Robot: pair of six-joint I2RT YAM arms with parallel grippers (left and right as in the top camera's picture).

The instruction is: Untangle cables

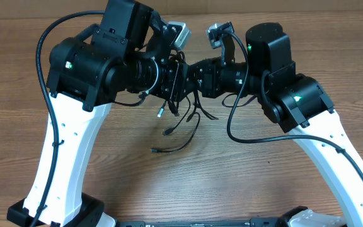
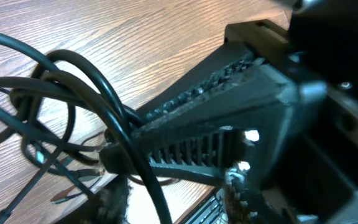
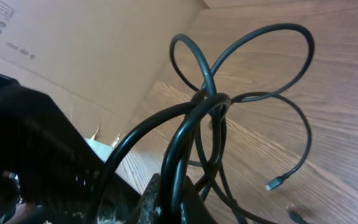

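Observation:
The cables (image 1: pixel 191 118) are a tangle of thin black cords hanging between my two grippers above the middle of the table, with plug ends (image 1: pixel 157 150) dangling above the wood. My right gripper (image 1: pixel 195 79) is shut on two strands of the cables (image 3: pixel 247 68); its fingers (image 3: pixel 179 202) pinch them at the bottom of the right wrist view. A loose plug (image 3: pixel 273 184) dangles there. My left gripper (image 1: pixel 179 82) faces it closely. In the left wrist view its fingers (image 2: pixel 176 202) stand apart with one strand running between them. The looped cables (image 2: pixel 61 106) lie left, and the right gripper's ridged finger (image 2: pixel 216 93) crosses the view.
The wooden table (image 1: pixel 244 176) lies under the arms. A cardboard box (image 3: pixel 73 43) stands at the table's far edge behind the grippers. The white arm links and black bases (image 1: pixel 62 157) flank the front left and right.

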